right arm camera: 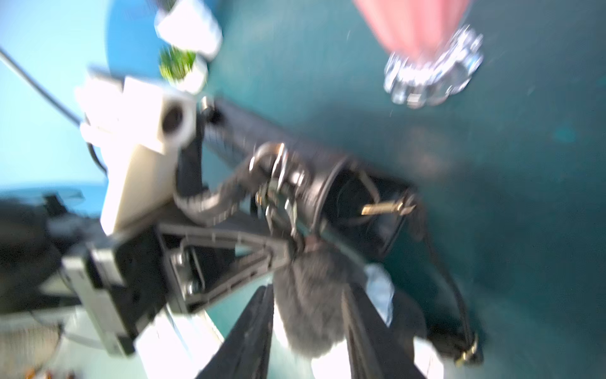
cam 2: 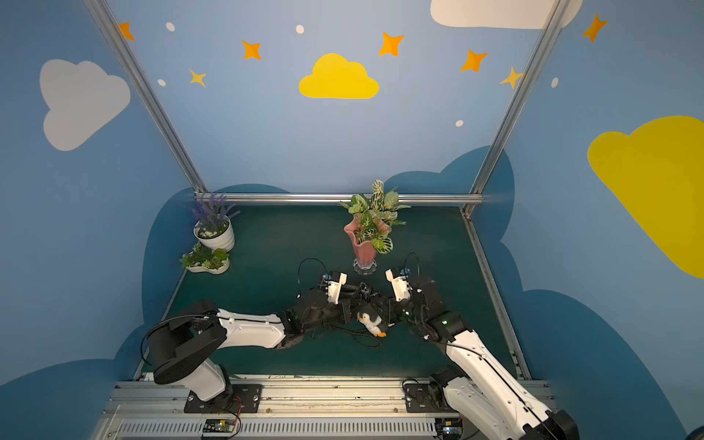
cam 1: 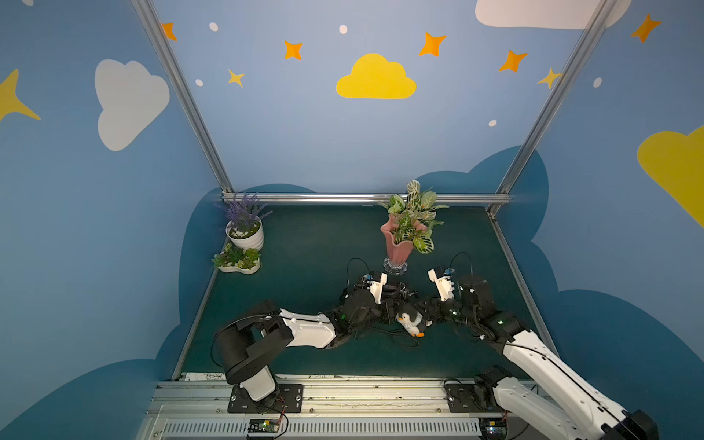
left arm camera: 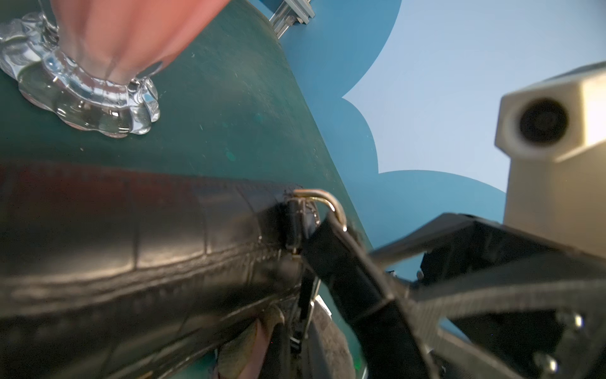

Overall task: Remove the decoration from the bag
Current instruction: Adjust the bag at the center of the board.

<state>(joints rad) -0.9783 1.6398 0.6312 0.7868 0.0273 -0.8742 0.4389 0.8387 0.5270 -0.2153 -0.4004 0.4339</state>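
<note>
Two robot arms reach low across the green table (cam 1: 304,247) and meet nose to nose before a pink vase (cam 1: 398,247). The left pincer (right arm camera: 290,244) is closed at the hardware of the black bag (left arm camera: 131,246), which lies on the table. The right pincer (right arm camera: 308,288) straddles the penguin decoration (cam 1: 411,322) beside the bag. Blur hides whether it squeezes.

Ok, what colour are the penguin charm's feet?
Orange; the penguin charm's feet show best in a top view.

Top pair overhead, wrist views close — sharing bag (left arm camera: 131,262)
</note>
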